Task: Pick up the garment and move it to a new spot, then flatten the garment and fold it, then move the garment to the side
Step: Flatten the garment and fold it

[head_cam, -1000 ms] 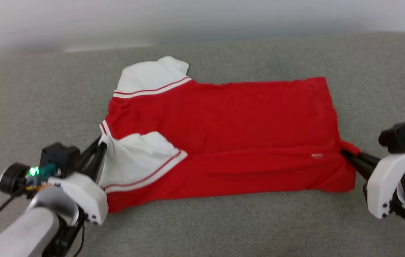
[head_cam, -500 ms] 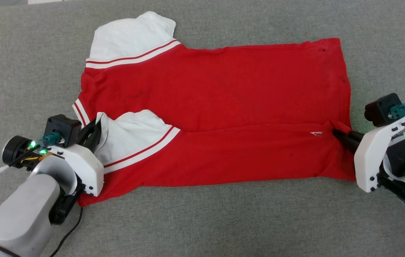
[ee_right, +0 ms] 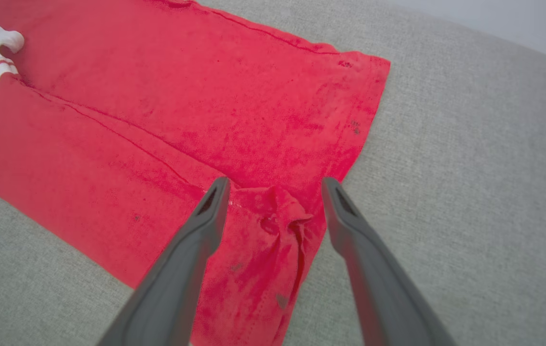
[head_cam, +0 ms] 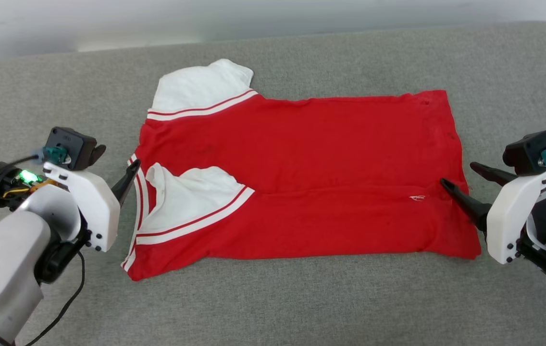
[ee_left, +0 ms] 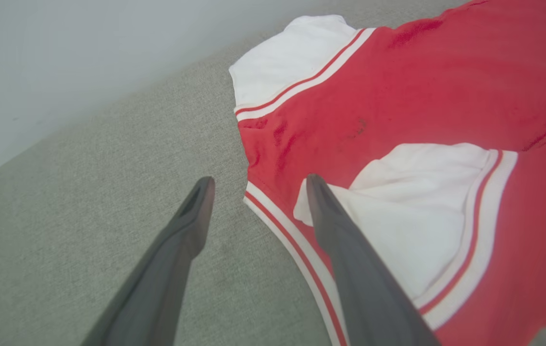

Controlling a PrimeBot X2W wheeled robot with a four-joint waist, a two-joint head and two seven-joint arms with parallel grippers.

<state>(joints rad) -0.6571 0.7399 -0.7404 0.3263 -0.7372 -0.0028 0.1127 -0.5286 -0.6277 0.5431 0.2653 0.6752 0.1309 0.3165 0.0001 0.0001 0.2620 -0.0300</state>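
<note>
Nearest me, my left gripper point(head_cam: 115, 166) hangs with fingers spread just beside the striped-trim end of the jersey T-shirt point(head_cam: 302, 158). My right gripper point(head_cam: 458, 174) is spread too, straddling a small pucker at the hem end; neither holds cloth. The shirt lies mid-way across the grey upholstered surface point(head_cam: 273, 298), its lettering out of sight. I judge moving and flattening done and folding begun: the near long edge is turned over the body, with the near white sleeve point(head_cam: 191, 192) on top. The far sleeve point(head_cam: 201, 89) sticks out, so that side, a crosswise fold and the move aside remain. Beyond the surface's far edge stands a pale wall point(head_cam: 254, 19).
</note>
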